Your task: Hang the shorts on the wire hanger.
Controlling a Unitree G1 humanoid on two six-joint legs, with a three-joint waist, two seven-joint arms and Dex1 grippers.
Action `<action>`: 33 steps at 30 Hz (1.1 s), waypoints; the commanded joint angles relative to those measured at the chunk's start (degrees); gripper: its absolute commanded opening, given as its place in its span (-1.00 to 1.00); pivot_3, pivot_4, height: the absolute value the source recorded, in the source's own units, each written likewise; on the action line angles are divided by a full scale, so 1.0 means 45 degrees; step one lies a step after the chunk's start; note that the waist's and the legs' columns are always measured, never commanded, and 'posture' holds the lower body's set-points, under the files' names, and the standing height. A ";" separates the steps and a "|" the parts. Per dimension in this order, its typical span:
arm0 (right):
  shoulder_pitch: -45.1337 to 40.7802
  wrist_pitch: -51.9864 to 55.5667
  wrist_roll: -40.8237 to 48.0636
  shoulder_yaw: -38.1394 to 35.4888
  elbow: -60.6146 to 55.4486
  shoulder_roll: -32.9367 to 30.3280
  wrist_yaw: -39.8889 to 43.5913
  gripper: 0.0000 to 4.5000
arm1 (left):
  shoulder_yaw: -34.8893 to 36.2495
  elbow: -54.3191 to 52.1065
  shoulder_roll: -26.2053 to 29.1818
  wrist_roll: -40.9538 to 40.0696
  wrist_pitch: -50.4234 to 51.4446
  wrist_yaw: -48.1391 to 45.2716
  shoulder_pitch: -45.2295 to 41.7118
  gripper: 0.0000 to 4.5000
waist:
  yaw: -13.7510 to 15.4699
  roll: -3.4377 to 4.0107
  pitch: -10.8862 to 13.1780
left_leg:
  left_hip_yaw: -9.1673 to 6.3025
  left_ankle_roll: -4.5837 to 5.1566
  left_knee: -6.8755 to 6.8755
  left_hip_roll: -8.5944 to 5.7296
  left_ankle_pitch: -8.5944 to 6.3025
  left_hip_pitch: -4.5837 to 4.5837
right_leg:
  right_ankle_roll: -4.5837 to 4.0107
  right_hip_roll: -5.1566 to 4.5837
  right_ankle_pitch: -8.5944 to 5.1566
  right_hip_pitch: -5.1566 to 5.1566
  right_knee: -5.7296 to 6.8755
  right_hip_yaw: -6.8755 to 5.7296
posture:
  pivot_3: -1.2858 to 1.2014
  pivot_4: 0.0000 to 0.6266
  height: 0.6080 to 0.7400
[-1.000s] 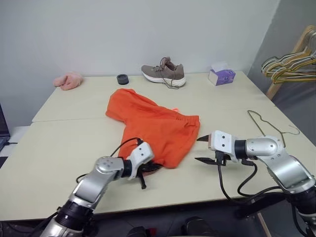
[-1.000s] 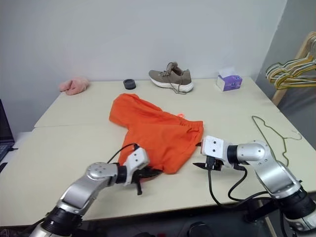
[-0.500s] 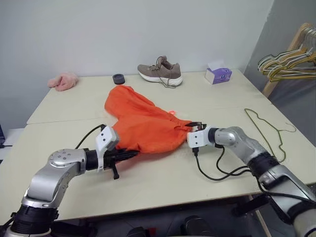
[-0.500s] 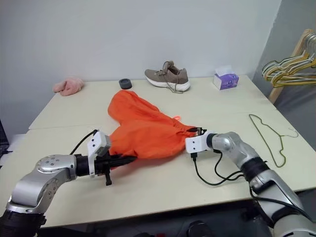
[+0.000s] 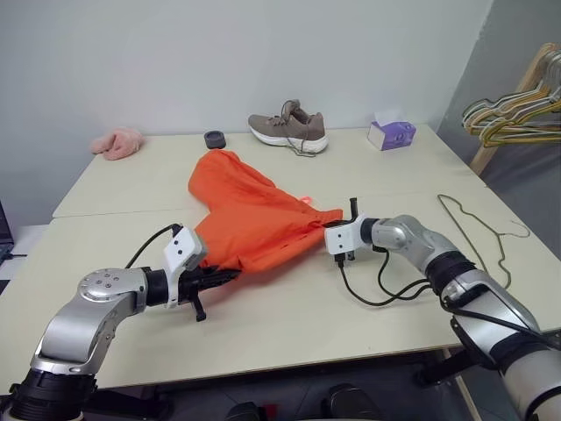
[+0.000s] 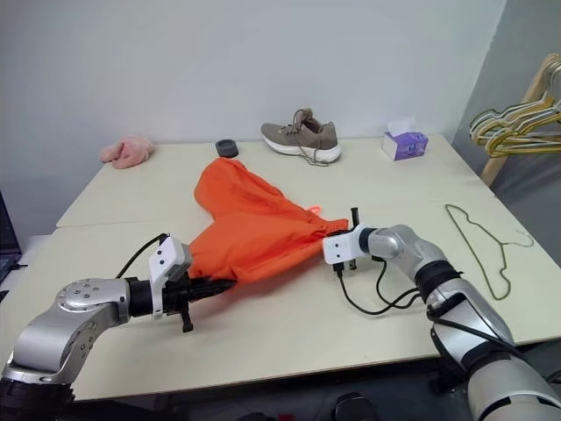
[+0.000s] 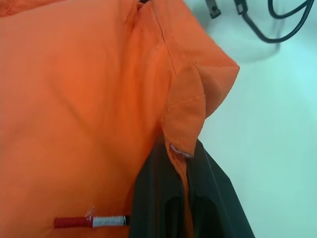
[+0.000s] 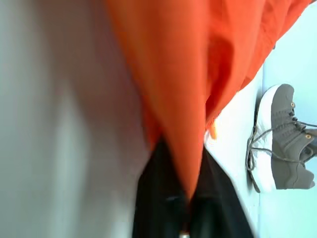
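Observation:
The orange shorts [image 5: 254, 219] lie stretched across the middle of the table between my two grippers. At their near left corner my left gripper [image 5: 230, 275] is shut on the fabric; the left wrist view shows the hem pinched between its black fingers [image 7: 153, 198]. My right gripper [image 5: 328, 228] is shut on the gathered waistband at the shorts' right side, and orange cloth runs down between its fingers [image 8: 223, 203] in the right wrist view. The thin wire hanger [image 5: 478, 230] lies flat on the table to the right of my right arm, apart from the shorts.
A brown shoe [image 5: 287, 129], a small black round thing [image 5: 214, 139] and a purple tissue box [image 5: 392, 134] stand along the table's far edge. A pink fluffy cloth [image 5: 118, 142] sits far left. A bunch of hangers [image 5: 517, 118] hangs on a wooden rack at right.
My right gripper reached forward to the waistband and shut on it. My left gripper drew the shorts' corner leftward and slightly up, stretching the fabric.

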 commanded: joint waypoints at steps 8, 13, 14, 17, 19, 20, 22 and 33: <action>0.0883 0.0574 0.2220 -0.1712 -0.4659 -0.3028 0.3658 -0.99 | -0.1631 0.0280 0.0627 0.1569 -0.2165 -0.0872 -0.0928 -1.00 | 0.0024 0.0004 0.0002 | -0.0002 0.0001 0.0003 -0.0003 -0.0001 -0.0002 | 0.0000 -0.0017 0.0000 0.0012 -0.0009 0.0005 | -0.08 -0.96 1.00; 0.3177 0.4896 0.6206 -0.2547 -1.0215 -0.5143 0.8481 -0.99 | -0.2747 0.0559 0.1331 0.2351 -0.3399 -0.2318 -0.1520 -1.00 | 0.0039 0.0019 0.0011 | -0.0022 0.0003 0.0002 0.0000 -0.0001 -0.0006 | -0.0001 -0.0019 -0.0003 0.0027 -0.0019 0.0002 | -0.10 -0.96 1.00; 0.3518 0.6079 0.7051 -0.2712 -1.1288 -0.5449 0.9144 -0.99 | -0.2733 0.0599 0.1462 0.2255 -0.3434 -0.2551 -0.1620 -1.00 | 0.0024 0.0032 0.0020 | -0.0022 0.0003 0.0000 0.0001 -0.0002 -0.0007 | -0.0004 -0.0019 -0.0004 0.0025 -0.0020 0.0004 | -0.11 -0.96 1.00; 0.4093 0.9090 0.9120 -0.3255 -1.3723 -0.6047 1.0279 -0.99 | -0.2463 0.0651 0.1807 0.1792 -0.3262 -0.3146 -0.1881 -1.00 | -0.0091 0.0054 0.0034 | -0.0011 0.0004 0.0005 0.0002 -0.0002 -0.0001 | -0.0007 -0.0019 -0.0006 0.0023 -0.0008 0.0008 | -0.11 -0.96 1.00; 0.4254 1.0898 1.0533 -0.3702 -1.5020 -0.6263 1.0677 -0.99 | -0.2171 0.0580 0.2025 0.1234 -0.2819 -0.3572 -0.2094 -1.00 | -0.0116 0.0063 0.0040 | -0.0005 0.0005 0.0006 0.0003 -0.0001 0.0021 | -0.0007 -0.0017 -0.0006 0.0031 -0.0002 0.0007 | -0.11 -0.96 1.00; 0.4028 1.2446 1.1893 -0.4150 -1.5718 -0.6265 1.0693 -0.99 | -0.1771 0.0772 0.2140 0.0602 -0.2355 -0.3877 -0.2607 -1.00 | -0.0110 0.0064 0.0044 | -0.0004 0.0006 0.0006 0.0008 -0.0001 0.0028 | -0.0006 -0.0013 -0.0006 0.0033 -0.0001 0.0004 | -0.12 -0.95 1.00; 0.3304 1.4828 1.3611 -0.4741 -1.6228 -0.6222 1.0730 -0.99 | -0.1334 0.1752 0.2250 0.0139 -0.2069 -0.4282 -0.3992 -1.00 | -0.0069 0.0048 0.0079 | -0.0011 0.0008 0.0014 0.0014 0.0002 0.0031 | -0.0004 -0.0006 -0.0009 0.0034 0.0000 -0.0007 | -0.12 -0.96 1.00; -0.2904 1.0860 0.7973 -0.1818 -0.4255 -0.2373 0.8499 -0.99 | -0.2531 1.1498 -0.1649 0.3785 -0.6351 -0.1400 -1.1684 -1.00 | -0.0135 0.0026 0.0080 | 0.0053 0.0050 0.0057 -0.0032 0.0028 0.0007 | 0.0039 0.0023 0.0025 0.0003 0.0002 0.0021 | -0.12 -1.00 1.00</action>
